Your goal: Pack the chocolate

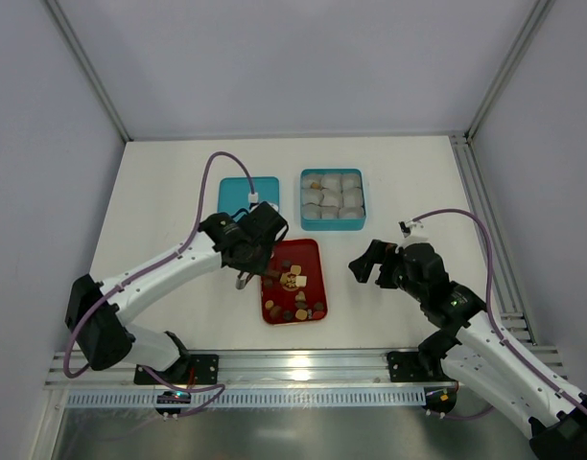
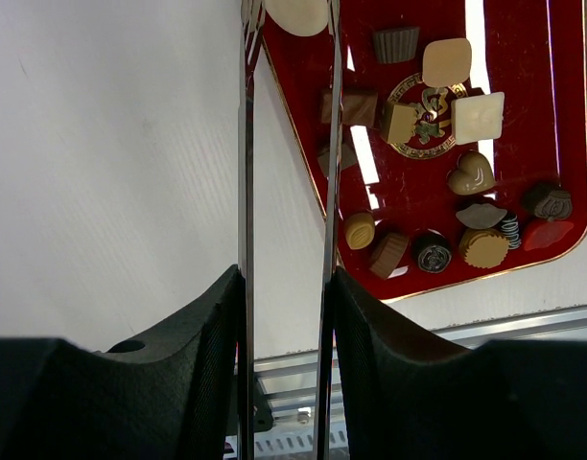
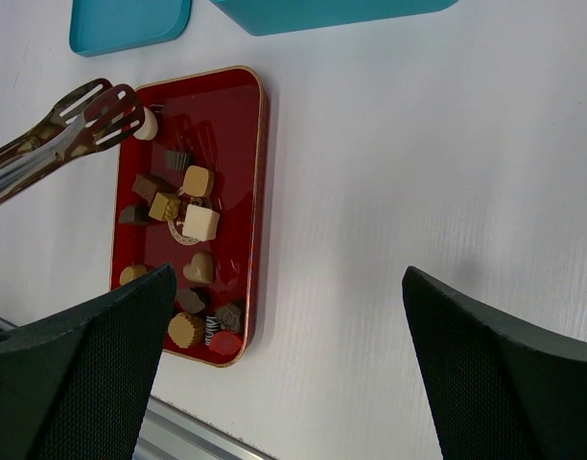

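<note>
The left fingers [image 2: 212, 326] squeeze the tongs [image 2: 329, 144]; the right fingers [image 3: 92, 374] stand wide apart. The chocolate [image 2: 471, 175] sits in the red tray [image 2: 562, 115] by the tong tips — maybe touching. It looks light, slippery, easily dented — pinch its sides softly.

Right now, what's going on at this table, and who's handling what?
The left gripper holds metal tongs, with their tips over the far left part of the red tray, at a round cream chocolate. Whether that piece is pinched is unclear. The other chocolates lie loose in the tray. The right gripper hangs open over the bare table to the tray's right, holding nothing. A teal box of paper cups sits beyond the tray, with its lid beside it.
</note>
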Controlling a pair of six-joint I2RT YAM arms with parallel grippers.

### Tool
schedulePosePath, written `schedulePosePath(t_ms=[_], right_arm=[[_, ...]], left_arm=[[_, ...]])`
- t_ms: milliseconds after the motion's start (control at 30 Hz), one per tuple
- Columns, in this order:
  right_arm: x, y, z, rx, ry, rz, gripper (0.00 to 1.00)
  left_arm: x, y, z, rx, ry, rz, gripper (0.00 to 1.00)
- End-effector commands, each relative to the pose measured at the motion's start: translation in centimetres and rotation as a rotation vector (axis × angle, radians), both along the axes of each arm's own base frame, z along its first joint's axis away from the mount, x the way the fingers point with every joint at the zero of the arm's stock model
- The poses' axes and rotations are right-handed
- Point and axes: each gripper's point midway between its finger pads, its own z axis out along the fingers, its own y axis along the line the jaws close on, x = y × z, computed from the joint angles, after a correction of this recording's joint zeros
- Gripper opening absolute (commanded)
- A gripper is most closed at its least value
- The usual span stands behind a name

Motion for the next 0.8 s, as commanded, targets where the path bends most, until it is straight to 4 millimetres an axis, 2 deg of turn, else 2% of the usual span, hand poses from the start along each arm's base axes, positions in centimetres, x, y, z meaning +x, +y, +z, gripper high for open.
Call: schedulePosePath(t_ms=[0,767], right_arm=[[0.3,0.4,1.0,0.032,-0.036,0.002,1.00],[0.3,0.3,0.9,0.032,-0.034,-0.002,1.00]], left_arm=[[0.8,-0.4,0.1,-0.006,-0.036,0.010,0.41],[0.7,-0.7,-1.0,0.002,-0.008,-0.003,0.41]])
